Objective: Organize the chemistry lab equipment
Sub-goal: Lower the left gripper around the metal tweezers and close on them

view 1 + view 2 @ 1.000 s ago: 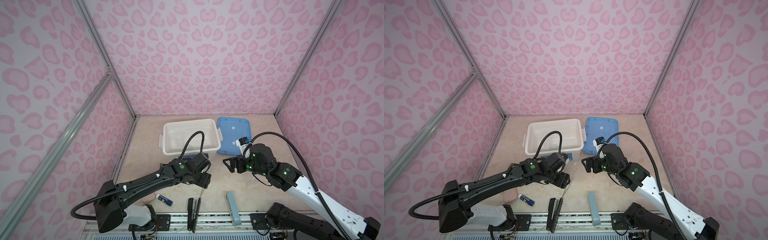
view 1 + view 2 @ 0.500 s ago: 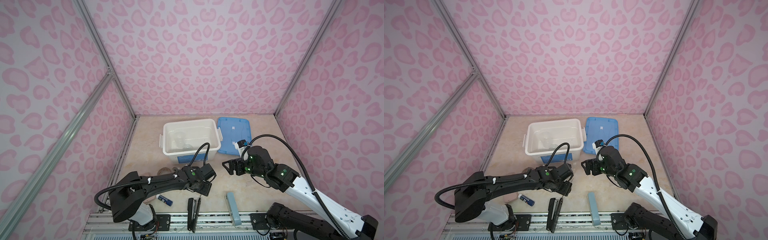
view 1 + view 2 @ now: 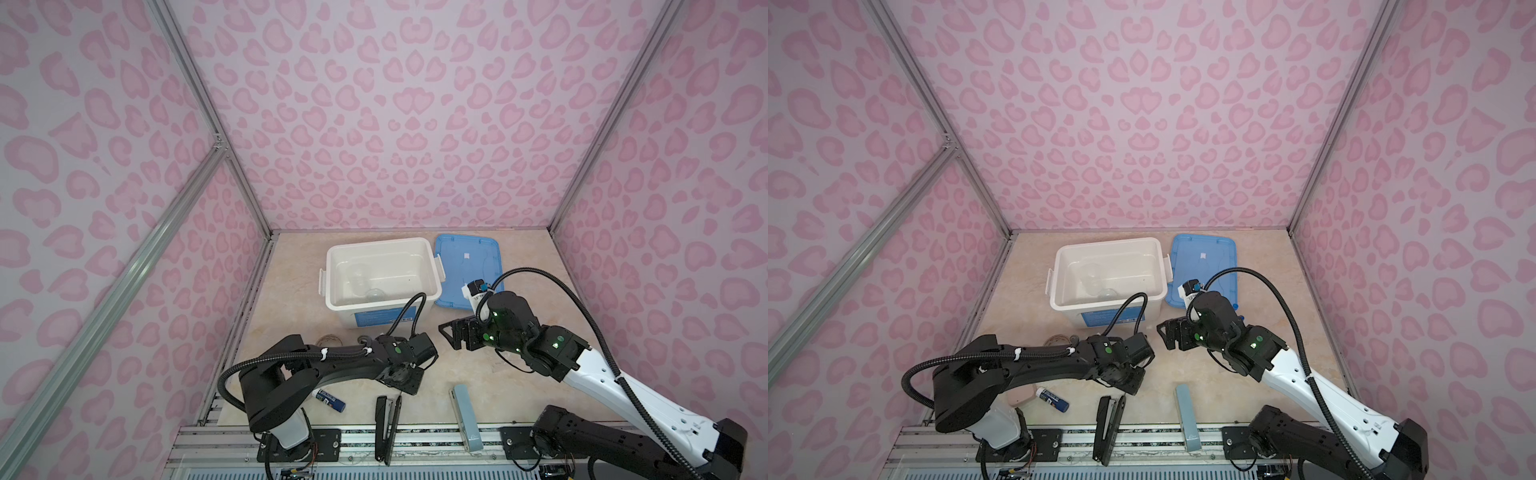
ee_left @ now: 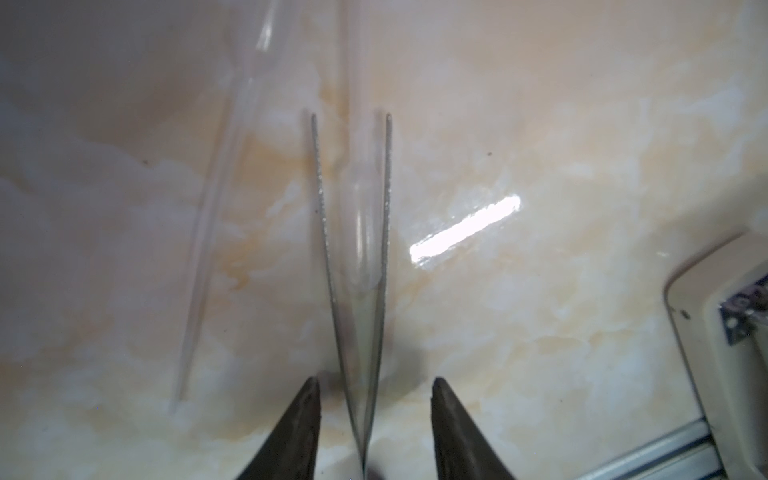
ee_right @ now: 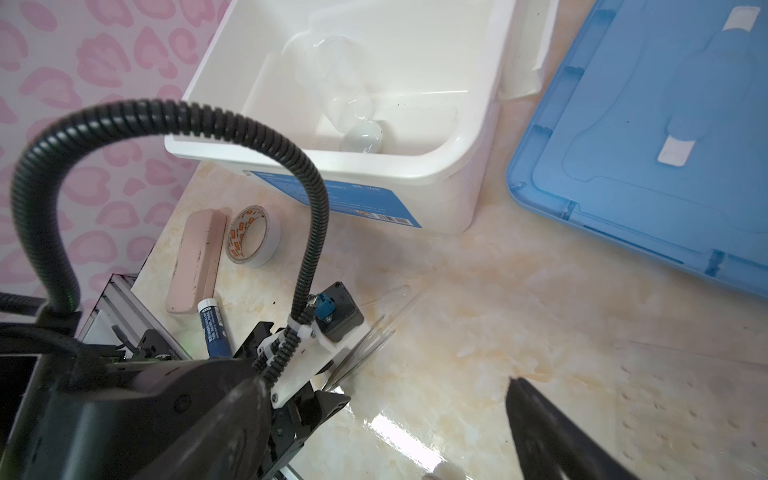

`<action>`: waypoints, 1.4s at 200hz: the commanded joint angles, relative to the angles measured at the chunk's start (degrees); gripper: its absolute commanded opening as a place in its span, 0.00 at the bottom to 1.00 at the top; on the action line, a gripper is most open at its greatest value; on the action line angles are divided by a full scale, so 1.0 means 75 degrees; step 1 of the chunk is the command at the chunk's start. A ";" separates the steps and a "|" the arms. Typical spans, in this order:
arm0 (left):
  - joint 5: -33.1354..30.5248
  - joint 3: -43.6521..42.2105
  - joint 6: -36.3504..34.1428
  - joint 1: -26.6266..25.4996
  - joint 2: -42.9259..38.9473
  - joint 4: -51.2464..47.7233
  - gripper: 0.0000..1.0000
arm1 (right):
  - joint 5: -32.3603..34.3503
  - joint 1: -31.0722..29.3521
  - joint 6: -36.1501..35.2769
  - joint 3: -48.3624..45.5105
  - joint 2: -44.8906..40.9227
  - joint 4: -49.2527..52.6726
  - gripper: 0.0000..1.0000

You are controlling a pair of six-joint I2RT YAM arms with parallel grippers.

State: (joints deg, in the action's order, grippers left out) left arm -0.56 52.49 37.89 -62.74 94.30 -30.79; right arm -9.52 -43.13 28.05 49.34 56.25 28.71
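Tabletop point(image 4: 540, 332): clear tube point(image 4: 360, 224) lies along tweezers point(image 4: 363, 461), rounded end toward left gripper point(image 4: 374, 384).

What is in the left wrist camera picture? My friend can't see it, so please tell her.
Thin metal tweezers lie on the table, between the left gripper's two dark open fingers. The tweezer tips sit either side of a clear tube lying on a shiny beige marbled table. A thin clear dropper lies beside it.
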 commanded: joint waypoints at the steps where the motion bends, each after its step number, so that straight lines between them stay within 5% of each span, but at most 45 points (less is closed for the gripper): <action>1: -0.0182 0.0094 0.0025 0.0004 0.0147 0.0062 0.42 | -0.0119 -0.0033 -0.0121 -0.0118 0.0003 0.0006 0.96; 22: -0.0176 0.0205 -0.0001 -0.0011 0.0322 -0.0026 0.32 | -0.0044 -0.0038 -0.0134 -0.0156 -0.0023 -0.0016 0.96; 119: -0.0339 0.0320 0.0043 -0.0115 0.0171 -0.0365 0.26 | 0.0062 -0.0037 -0.0172 -0.0083 0.0059 -0.0112 0.96; 133: -0.0336 0.0318 0.0043 -0.0122 0.0141 -0.0373 0.19 | 0.0083 -0.0032 -0.0155 -0.0092 0.0069 -0.0153 0.96; 280: -0.0543 0.0535 0.0092 -0.0129 -0.0428 -0.0594 0.17 | 0.0263 -0.0031 -0.0161 -0.0062 0.0122 -0.0182 0.96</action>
State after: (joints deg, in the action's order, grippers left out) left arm -4.03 55.68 37.93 -63.66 92.73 -34.17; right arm -8.97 -43.38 27.22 48.53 57.52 28.45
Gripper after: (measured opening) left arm 0.182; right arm 0.958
